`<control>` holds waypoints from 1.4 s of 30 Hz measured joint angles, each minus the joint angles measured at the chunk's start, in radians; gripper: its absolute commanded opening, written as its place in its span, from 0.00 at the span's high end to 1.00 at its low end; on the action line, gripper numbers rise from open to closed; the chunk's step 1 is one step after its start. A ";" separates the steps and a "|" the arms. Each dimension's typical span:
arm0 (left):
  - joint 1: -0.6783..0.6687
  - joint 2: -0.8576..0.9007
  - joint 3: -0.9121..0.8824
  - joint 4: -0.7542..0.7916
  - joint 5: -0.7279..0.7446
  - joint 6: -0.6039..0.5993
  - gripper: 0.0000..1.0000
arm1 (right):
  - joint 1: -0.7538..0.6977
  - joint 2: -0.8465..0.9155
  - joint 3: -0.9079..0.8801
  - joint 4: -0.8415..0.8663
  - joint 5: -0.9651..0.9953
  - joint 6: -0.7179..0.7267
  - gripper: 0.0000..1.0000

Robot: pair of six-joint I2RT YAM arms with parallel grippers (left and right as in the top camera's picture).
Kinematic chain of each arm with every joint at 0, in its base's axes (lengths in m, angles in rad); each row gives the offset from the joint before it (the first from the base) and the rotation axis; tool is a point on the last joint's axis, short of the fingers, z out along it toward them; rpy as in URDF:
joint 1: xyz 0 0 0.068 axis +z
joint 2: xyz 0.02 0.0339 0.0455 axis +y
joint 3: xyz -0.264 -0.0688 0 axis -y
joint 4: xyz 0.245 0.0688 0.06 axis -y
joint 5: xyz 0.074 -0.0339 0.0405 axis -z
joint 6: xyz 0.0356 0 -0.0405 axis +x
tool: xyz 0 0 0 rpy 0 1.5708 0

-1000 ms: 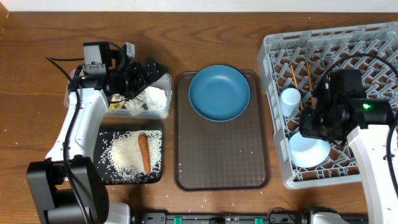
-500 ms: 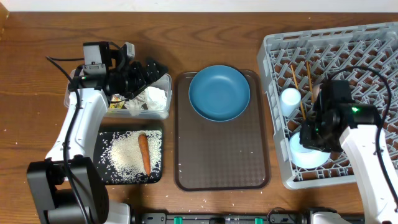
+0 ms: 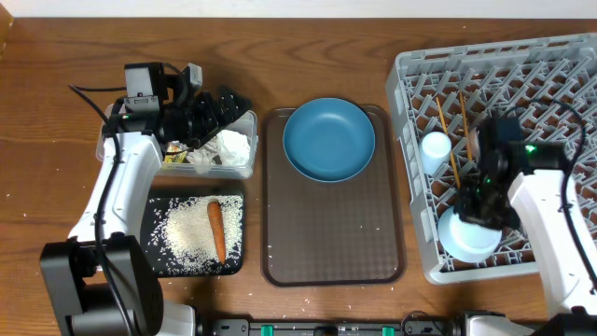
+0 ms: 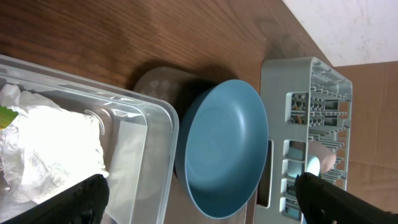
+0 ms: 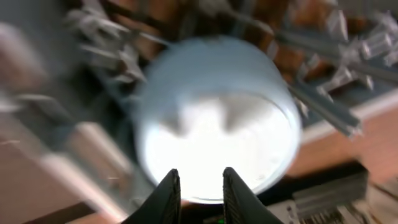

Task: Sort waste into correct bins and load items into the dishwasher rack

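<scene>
Overhead view: a desk (image 3: 56,47) of dark brown wood, its grain running left to right, fills the frame. A pale strip (image 3: 280,7) lies along its far edge; whether this is wall or floor cannot be told. Left wrist view: beyond the desk's edge lie a pale surface (image 4: 348,25) and a tan, cardboard-coloured area (image 4: 373,124). Lighting is even, and shadows are soft.

Bowl (image 5: 214,124) blurred; dishwasher rack (image 3: 407,93) cut off right
</scene>
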 measured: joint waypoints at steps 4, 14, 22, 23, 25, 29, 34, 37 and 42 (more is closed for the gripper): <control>0.000 0.000 0.000 0.000 0.000 0.000 0.02 | 0.000 0.000 0.076 0.051 -0.154 -0.077 0.73; 0.000 0.000 0.000 0.000 0.000 0.000 0.02 | 0.003 0.000 0.068 0.177 -0.296 -0.195 0.64; 0.000 0.000 0.000 0.000 0.000 0.000 0.02 | 0.068 0.000 -0.018 0.338 -0.304 -0.212 0.73; 0.000 0.000 0.000 0.000 0.000 0.000 0.02 | 0.077 0.000 -0.037 0.370 -0.303 -0.212 0.74; 0.000 0.000 0.000 0.000 0.000 0.000 0.02 | 0.098 0.000 -0.071 0.415 -0.298 -0.213 0.74; 0.000 0.000 0.000 0.000 0.000 0.000 0.02 | 0.123 0.000 -0.118 0.461 -0.268 -0.213 0.73; 0.000 0.000 0.000 0.000 0.000 0.000 0.02 | 0.128 0.000 -0.135 0.486 -0.240 -0.213 0.73; 0.000 0.000 0.000 0.000 0.000 0.000 0.02 | 0.129 0.000 -0.135 0.488 -0.232 -0.213 0.73; 0.000 0.000 0.000 0.000 0.000 0.000 0.02 | 0.129 0.000 -0.143 0.496 -0.226 -0.212 0.74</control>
